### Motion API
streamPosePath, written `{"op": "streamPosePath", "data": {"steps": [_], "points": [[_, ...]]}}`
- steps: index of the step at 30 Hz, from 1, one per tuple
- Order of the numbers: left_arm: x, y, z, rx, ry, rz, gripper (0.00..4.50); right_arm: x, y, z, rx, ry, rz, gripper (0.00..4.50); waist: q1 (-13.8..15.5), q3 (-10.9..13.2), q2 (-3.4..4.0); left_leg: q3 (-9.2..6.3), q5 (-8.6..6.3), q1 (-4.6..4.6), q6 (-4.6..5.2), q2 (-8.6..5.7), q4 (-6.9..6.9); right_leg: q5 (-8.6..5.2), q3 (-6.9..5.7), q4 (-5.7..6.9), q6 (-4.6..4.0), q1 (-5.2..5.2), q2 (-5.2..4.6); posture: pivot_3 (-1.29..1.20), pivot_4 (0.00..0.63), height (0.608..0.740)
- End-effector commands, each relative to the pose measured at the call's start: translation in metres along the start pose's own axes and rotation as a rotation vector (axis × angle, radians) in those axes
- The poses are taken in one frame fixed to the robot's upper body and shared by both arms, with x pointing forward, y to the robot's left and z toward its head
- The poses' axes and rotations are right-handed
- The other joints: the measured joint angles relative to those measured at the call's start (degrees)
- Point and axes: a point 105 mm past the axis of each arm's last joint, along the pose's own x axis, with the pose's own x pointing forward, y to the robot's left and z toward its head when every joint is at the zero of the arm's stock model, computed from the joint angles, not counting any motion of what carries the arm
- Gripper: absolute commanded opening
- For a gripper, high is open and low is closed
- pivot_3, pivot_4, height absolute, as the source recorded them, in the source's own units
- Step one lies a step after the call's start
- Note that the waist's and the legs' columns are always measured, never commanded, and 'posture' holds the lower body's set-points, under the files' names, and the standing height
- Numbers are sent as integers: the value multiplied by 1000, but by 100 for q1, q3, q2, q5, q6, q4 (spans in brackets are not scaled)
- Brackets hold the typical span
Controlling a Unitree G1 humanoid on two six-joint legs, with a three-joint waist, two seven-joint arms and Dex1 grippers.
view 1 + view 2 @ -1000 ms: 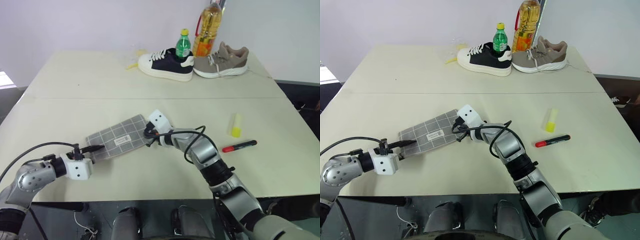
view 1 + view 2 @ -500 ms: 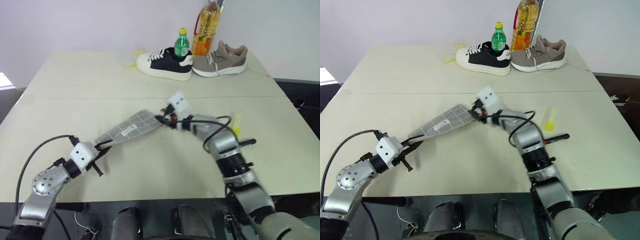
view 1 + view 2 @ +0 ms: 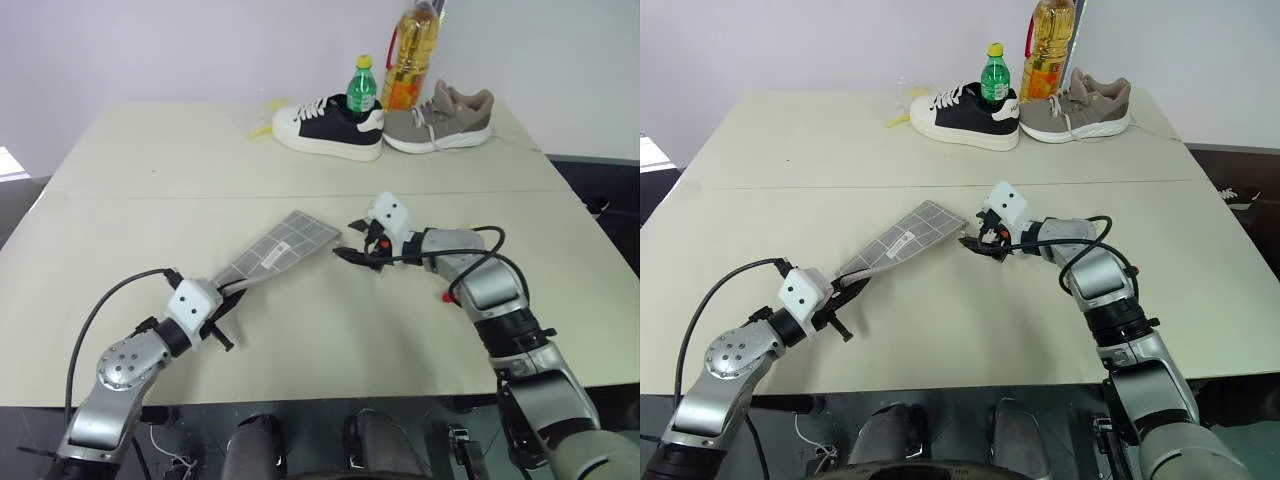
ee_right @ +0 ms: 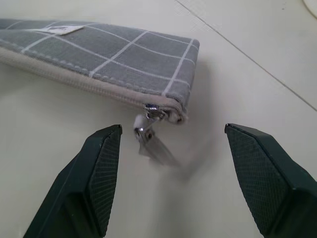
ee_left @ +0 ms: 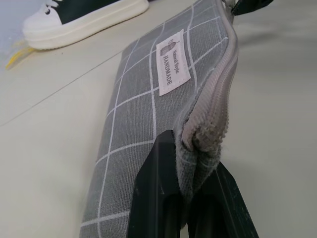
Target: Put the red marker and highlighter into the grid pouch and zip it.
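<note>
Head views: One second ago the grid pouch lay flat near the worktop's middle, the right claw closed at its far end. Now the pouch is lifted and tilted, its far end pointing toward the shoes at the worktop's back edge. The left claw supports the near end. The right claw has released the pouch and stands just beside the far end, apart from it. Judgement: the zipper appears closed, so opening remains to be done before either pen can be loaded.

Left wrist view: The left claw is pressed together, pinching the pouch's near corner at the zipper seam. The fabric is grey with white grid lines and carries a white label patch.

Right wrist view: The right claw is spread wide. The metal zipper pull hangs free between the fingers, touching neither. The beige zipper band runs shut along the pouch edge.
</note>
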Motion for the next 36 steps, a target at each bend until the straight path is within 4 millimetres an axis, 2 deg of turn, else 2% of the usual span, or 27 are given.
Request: {"op": "streamPosePath", "data": {"steps": [1,3,8,11,15,21,27,32,36], "points": [[4,-2,11,17,-36,-7,0,3,-5,16,82,-45,-35,3202,5,0,1,0,0,0,0,0,0,0,0,0,0,-1,0,0,150,705],[4,-2,11,16,-37,-8,0,5,-3,17,137,-47,-27,2532,10,1,1,-1,0,-1,0,0,0,0,0,0,0,-1,-1,0,150,705],[6,-3,11,15,-34,-6,0,9,1,15,117,-13,-54,58,17,0,1,-2,0,-1,0,-1,1,0,0,0,-1,-1,-2,0,150,705],[11,-5,9,7,-15,2,0,11,7,18,69,-2,-51,58,13,1,1,-2,0,-1,0,-1,0,0,0,0,-1,-1,-2,0,150,705],[29,-18,12,-29,-12,0,0,16,21,22,-48,47,-44,58,20,0,0,-2,0,-2,0,-2,1,0,0,0,0,2,-2,0,150,705],[57,-32,26,-119,-38,18,0,18,36,29,-186,91,-25,58,40,-2,-3,-3,0,-4,0,-5,3,0,0,1,0,16,-2,0,150,705],[79,-38,52,-222,-121,28,0,17,51,36,-284,105,21,58,42,-4,-5,-3,0,-4,1,-9,5,1,0,0,1,20,0,0,150,705],[93,-41,54,-187,-108,21,0,12,78,43,-347,89,140,58,43,-4,-6,-3,0,-4,1,-12,5,1,-1,0,1,21,1,0,150,705],[102,-44,50,-153,-86,23,0,12,89,48,-356,77,166,58,45,-5,-7,-5,0,-4,1,-12,5,1,-2,0,1,21,2,0,150,705]]}}
